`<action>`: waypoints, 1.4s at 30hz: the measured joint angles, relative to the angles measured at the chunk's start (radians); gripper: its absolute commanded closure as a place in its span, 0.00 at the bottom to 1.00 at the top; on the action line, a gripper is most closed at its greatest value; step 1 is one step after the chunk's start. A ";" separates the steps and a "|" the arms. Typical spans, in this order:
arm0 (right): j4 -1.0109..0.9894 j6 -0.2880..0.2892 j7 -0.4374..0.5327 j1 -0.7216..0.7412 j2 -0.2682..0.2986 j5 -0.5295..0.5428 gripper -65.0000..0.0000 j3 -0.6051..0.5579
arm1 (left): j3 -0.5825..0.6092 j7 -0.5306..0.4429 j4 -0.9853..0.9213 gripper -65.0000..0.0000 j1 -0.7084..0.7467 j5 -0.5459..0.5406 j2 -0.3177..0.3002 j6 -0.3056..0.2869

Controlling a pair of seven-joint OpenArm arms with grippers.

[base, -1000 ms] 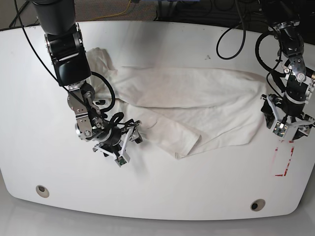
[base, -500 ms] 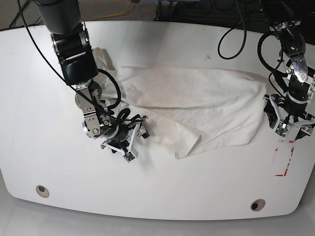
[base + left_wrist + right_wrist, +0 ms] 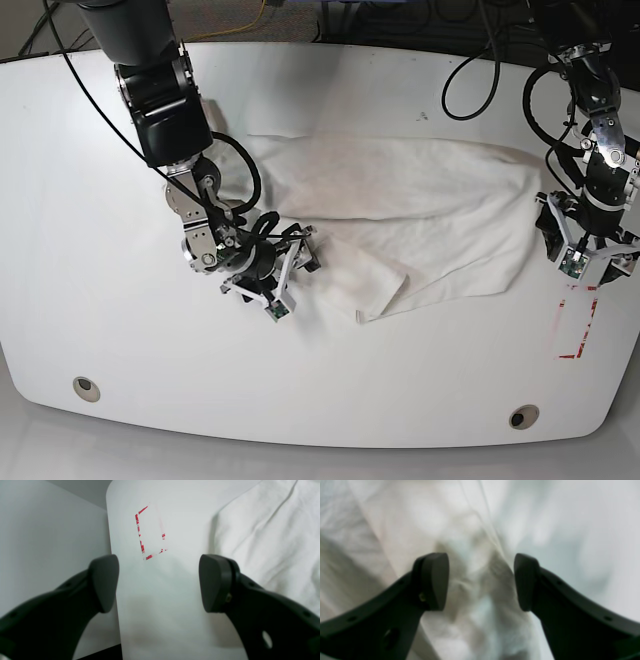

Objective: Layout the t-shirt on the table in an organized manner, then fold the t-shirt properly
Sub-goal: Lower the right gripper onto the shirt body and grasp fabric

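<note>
Right pincer (image 3: 290, 280) gapes wide over the t-shirt (image 3: 400, 210), folds of cloth right beneath its fingertips; shirt sprawls crumpled across the desk (image 3: 380, 390); left pincer (image 3: 590, 262) spread wide, empty, just beyond the hem

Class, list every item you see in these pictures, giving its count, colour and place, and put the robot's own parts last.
t-shirt: one, white, crumpled across the middle of the table, one flap folded toward the near edge.
table: one, glossy white, rounded corners, fills the base view.
red tape outline: one, red, worn rectangle near the table's right edge in the base view.
grommet holes: two, dark with metal rims, near the front edge, left and right.
cables: several, black, at the far edge.
right gripper: one, black, jaws open over the shirt's left part in the base view.
left gripper: one, black, jaws open, above bare table between shirt and tape.
</note>
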 measured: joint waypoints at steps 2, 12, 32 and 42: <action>0.000 0.000 0.000 -0.003 0.000 -0.002 0.39 0.000 | 0.000 0.000 0.000 0.28 0.000 0.000 0.000 0.000; 0.000 0.000 0.000 -0.016 -0.003 -0.002 0.53 0.000 | 0.000 0.000 0.000 0.28 0.000 0.000 0.000 0.000; 0.004 0.000 -0.002 -0.030 -0.003 0.001 1.00 0.000 | 0.000 0.000 0.000 0.28 0.000 0.000 0.000 0.000; 0.200 -0.004 -0.168 -0.036 0.000 -0.005 1.00 0.002 | 0.000 0.000 -0.003 0.27 0.000 0.000 0.000 -0.003</action>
